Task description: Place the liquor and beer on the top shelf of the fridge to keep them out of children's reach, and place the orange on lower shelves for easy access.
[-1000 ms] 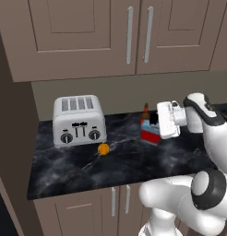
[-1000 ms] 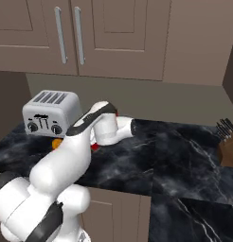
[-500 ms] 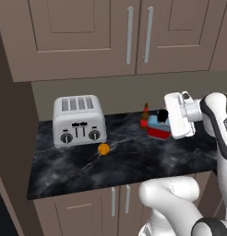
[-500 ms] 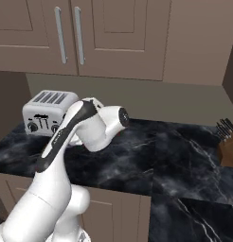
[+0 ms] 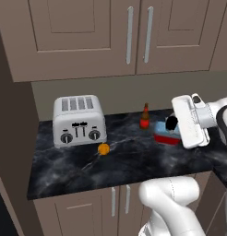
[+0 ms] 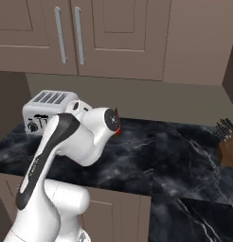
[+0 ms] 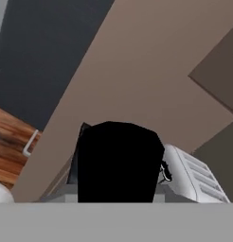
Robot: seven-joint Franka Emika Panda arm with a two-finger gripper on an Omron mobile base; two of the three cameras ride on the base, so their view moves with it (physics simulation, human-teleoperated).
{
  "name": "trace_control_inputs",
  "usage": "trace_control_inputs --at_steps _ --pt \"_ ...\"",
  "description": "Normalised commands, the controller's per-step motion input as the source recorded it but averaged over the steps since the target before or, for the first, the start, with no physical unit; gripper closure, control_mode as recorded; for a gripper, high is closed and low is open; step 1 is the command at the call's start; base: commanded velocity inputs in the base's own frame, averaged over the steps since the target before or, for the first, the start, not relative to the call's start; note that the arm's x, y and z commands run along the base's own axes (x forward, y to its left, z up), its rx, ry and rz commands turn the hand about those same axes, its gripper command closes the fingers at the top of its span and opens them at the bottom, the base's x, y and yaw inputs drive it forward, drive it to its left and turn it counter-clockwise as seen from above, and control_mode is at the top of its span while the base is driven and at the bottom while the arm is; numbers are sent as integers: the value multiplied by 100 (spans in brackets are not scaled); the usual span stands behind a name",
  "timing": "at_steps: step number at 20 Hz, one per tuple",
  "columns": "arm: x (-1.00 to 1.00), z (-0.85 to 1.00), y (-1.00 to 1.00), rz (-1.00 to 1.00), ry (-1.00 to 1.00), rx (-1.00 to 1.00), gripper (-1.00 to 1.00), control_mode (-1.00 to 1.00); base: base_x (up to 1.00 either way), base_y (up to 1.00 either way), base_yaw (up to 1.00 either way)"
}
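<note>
The liquor (image 5: 164,134), red with pale-blue ends and a black cap, hangs tilted just above the counter at the right, and my gripper (image 5: 175,127) is shut on it. In the hand view its black cap (image 7: 118,163) blocks the lower middle and hides my fingertips. The beer (image 5: 144,116) stands upright on the counter just left of the liquor, near the back wall. The orange (image 5: 103,148) lies on the counter in front of the toaster (image 5: 79,120). A charcoal panel with a grey bar, likely the fridge (image 7: 42,47), shows in the hand view's upper left.
The black marble counter (image 5: 124,161) runs under brown wall cabinets (image 5: 134,32). A knife block (image 6: 228,147) stands at the far right. My own arm (image 6: 85,137) blocks the bottles in the right base view. The toaster (image 7: 194,177) shows beside the cap.
My hand has swung to the right and turned, carrying the liquor with it away from the beer. The beer, orange and toaster have not moved.
</note>
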Motion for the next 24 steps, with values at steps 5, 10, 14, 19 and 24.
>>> trace_control_inputs --at_steps 5,10,14,19,24 --pt "-37 0 7 1 -1 -4 100 -100 0 0 0" --pt "-22 5 10 2 0 -2 100 -100 0 0 0" --pt "-8 14 5 2 0 -1 100 100 -7 8 3" --pt "0 0 0 0 0 0 100 100 -29 15 11" --pt "0 0 0 0 0 0 100 100 -54 9 30"
